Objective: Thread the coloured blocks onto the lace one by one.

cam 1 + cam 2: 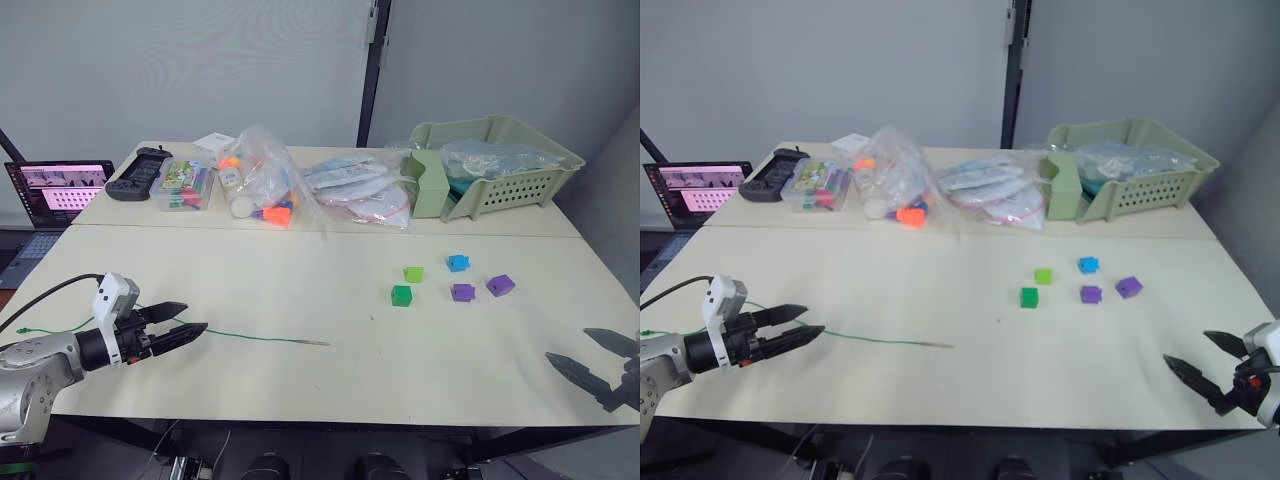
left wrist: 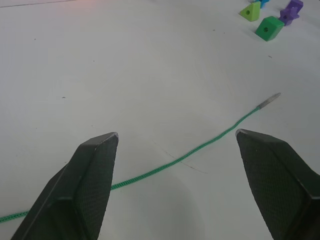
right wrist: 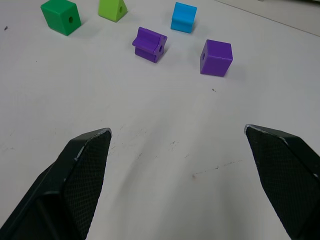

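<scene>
Flat, the lace (image 1: 250, 338), pale tip toward the coloured blocks (image 1: 450, 280).

A pale table (image 1: 300, 300) with a wide bare stretch across its middle. The five coloured blocks (image 1: 450, 280) sit in a loose cluster, set apart from each other. On the robot's left of the blocks, open tabletop runs to the stiff tip of the lace (image 1: 250, 338), a thin cord lying flat. Nearer the robot than the blocks, the surface is bare up to the right gripper (image 1: 590, 358), fingers spread. Beyond the blocks, after a bare strip, stand a green basket (image 1: 500, 170) and bagged toys (image 1: 262, 185), closing off the far side.
</scene>
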`<action>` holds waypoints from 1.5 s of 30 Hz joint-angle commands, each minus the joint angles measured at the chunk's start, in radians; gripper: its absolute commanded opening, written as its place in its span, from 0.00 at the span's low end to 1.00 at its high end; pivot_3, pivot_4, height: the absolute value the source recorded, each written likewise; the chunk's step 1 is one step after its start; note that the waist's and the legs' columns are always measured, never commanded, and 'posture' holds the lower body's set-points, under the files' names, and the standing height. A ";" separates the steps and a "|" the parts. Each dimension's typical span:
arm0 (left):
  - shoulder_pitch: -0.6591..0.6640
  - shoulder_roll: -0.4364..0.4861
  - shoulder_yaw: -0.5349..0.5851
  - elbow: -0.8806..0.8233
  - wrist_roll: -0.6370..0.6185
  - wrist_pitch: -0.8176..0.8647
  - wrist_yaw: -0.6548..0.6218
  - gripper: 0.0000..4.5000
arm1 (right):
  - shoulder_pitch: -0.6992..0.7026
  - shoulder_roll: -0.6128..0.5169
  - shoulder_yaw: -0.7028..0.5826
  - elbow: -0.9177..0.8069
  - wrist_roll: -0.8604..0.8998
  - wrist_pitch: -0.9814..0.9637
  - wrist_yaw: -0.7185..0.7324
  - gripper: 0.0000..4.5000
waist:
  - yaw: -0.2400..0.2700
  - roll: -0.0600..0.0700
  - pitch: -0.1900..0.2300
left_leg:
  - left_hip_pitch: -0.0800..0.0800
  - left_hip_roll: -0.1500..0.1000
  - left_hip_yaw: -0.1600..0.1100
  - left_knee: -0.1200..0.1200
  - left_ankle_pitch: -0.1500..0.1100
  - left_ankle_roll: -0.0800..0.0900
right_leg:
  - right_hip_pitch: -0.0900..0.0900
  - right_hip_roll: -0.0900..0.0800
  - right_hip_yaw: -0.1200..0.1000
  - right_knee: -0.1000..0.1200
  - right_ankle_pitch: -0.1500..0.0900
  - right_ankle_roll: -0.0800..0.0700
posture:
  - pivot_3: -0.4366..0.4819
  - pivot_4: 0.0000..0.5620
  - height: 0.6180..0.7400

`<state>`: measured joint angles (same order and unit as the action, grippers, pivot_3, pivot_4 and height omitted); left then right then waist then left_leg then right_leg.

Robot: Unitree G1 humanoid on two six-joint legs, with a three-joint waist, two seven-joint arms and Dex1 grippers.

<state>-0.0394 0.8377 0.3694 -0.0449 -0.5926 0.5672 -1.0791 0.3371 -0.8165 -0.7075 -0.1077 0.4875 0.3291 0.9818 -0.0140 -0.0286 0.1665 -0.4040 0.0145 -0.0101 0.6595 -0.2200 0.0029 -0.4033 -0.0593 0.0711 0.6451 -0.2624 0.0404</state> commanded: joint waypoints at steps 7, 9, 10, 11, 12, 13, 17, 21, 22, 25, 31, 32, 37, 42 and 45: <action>-0.118 -0.038 -0.097 -0.034 -0.018 -0.020 -0.041 0.88 | -0.082 0.018 0.048 -0.077 0.090 0.029 0.019 1.00 | 0.002 0.000 0.000 | 0.000 0.000 0.000 0.000 0.000 0.000 | 0.000 0.000 0.000 0.000 0.000 0.000 | 0.48 0.27 1.00; -0.156 -0.054 -0.151 -0.037 -0.008 -0.017 -0.059 0.88 | -0.106 0.010 0.079 -0.103 0.113 0.044 0.041 1.00 | 0.001 0.000 0.000 | 0.000 -0.001 0.000 0.000 0.000 0.000 | 0.000 0.000 0.000 0.000 0.000 0.000 | 0.48 0.27 1.00; -0.168 -0.062 -0.171 -0.034 -0.007 -0.021 -0.073 0.88 | -0.114 0.006 0.092 -0.116 0.123 0.052 0.049 1.00 | 0.000 0.000 0.000 | 0.000 -0.001 0.000 0.000 0.000 0.000 | 0.000 0.000 0.000 0.001 0.000 0.000 | 0.48 0.27 1.00; -0.184 -0.068 -0.196 -0.025 0.004 -0.030 -0.081 0.88 | -0.126 0.000 0.107 -0.129 0.133 0.064 0.055 1.00 | 0.000 0.000 0.000 | 0.000 -0.001 -0.001 0.000 0.000 0.000 | 0.000 0.001 0.000 0.001 0.000 0.000 | 0.48 0.27 1.00; -0.195 -0.071 -0.212 -0.018 0.013 -0.038 -0.086 0.88 | -0.134 -0.003 0.116 -0.137 0.138 0.073 0.060 1.00 | 0.000 0.000 0.000 | 0.000 -0.001 -0.001 0.000 0.000 0.000 | 0.000 0.001 0.000 0.001 0.000 0.000 | 0.48 0.27 1.00; -0.206 -0.078 -0.249 -0.018 0.024 -0.053 -0.110 0.88 | -0.142 -0.012 0.138 -0.158 0.147 0.084 0.073 1.00 | 0.000 0.000 0.000 | 0.000 -0.001 -0.001 0.000 0.000 0.000 | 0.000 0.001 0.000 0.001 0.000 0.000 | 0.48 0.27 1.00; -0.268 -0.137 -0.442 0.042 0.148 -0.209 -0.212 0.88 | -0.183 -0.044 0.253 -0.249 0.167 0.122 0.112 1.00 | 0.001 0.000 0.000 | 0.000 -0.001 -0.002 0.000 0.000 0.000 | 0.000 0.001 0.000 0.001 0.000 0.000 | 0.48 0.27 1.00; -0.352 -0.200 -0.550 0.176 0.248 -0.365 -0.280 0.88 | -0.220 -0.053 0.311 -0.288 0.170 0.149 0.104 1.00 | 0.002 0.000 0.000 | -0.001 -0.003 -0.002 0.001 0.000 0.000 | 0.001 0.002 0.000 0.001 0.001 0.000 | 0.48 0.27 1.00; -0.368 -0.214 -0.565 0.213 0.267 -0.402 -0.289 0.88 | -0.225 -0.053 0.316 -0.295 0.171 0.152 0.100 1.00 | 0.005 0.000 0.000 | -0.002 -0.003 -0.002 0.001 0.000 0.000 | 0.000 0.002 0.000 0.001 0.000 0.001 | 0.48 0.27 1.00; -0.413 -0.261 -0.595 0.343 0.318 -0.512 -0.310 0.88 | -0.232 -0.050 0.314 -0.319 0.182 0.168 0.085 1.00 | 0.004 0.000 0.000 | -0.002 -0.004 -0.003 0.001 0.000 0.000 | 0.000 0.002 0.000 0.001 0.001 0.001 | 0.48 0.27 1.00; -0.472 -0.309 -0.610 0.506 0.367 -0.627 -0.351 0.88 | -0.198 -0.041 0.295 -0.361 0.191 0.178 0.068 1.00 | 0.005 0.000 0.000 | -0.002 -0.004 -0.004 0.002 0.000 0.000 | 0.001 0.002 -0.001 0.001 0.001 0.001 | 0.48 0.27 1.00; -0.476 -0.313 -0.616 0.521 0.371 -0.635 -0.364 0.88 | -0.193 -0.039 0.291 -0.365 0.191 0.178 0.064 1.00 | 0.005 0.000 0.000 | -0.002 -0.004 -0.004 0.002 0.000 0.000 | 0.001 0.002 -0.001 0.001 0.001 0.001 | 0.48 0.27 1.00; -0.496 -0.332 -0.633 0.597 0.405 -0.673 -0.395 0.63 | -0.176 -0.032 0.282 -0.371 0.192 0.174 0.053 1.00 | 0.007 0.000 0.000 | -0.001 -0.005 -0.004 0.002 0.000 0.000 | 0.002 0.002 -0.001 0.001 0.001 0.002 | 0.48 0.27 1.00; -0.519 -0.351 -0.641 0.624 0.430 -0.668 -0.381 0.27 | -0.159 -0.022 0.278 -0.379 0.191 0.166 0.045 1.00 | 0.003 0.000 -0.001 | -0.001 -0.005 -0.004 0.002 0.000 0.000 | 0.002 0.002 -0.001 0.002 0.001 0.002 | 0.48 0.27 1.00; -0.521 -0.353 -0.641 0.621 0.435 -0.673 -0.389 0.04 | -0.151 -0.016 0.279 -0.384 0.188 0.163 0.041 1.00 | 0.002 0.000 -0.001 | -0.001 -0.005 -0.004 0.002 0.000 0.000 | 0.002 0.002 -0.001 0.002 0.001 0.002 | 0.48 0.27 1.00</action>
<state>-0.5798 0.4883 -0.2358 0.5637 -0.1888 -0.1086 -1.4456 0.1825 -0.8338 -0.4015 -0.4656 0.6516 0.5057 1.0244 -0.0117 -0.0282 0.1658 -0.4047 0.0095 -0.0144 0.6616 -0.2199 0.0032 -0.4016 -0.0577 0.0702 0.6467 -0.2615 0.0420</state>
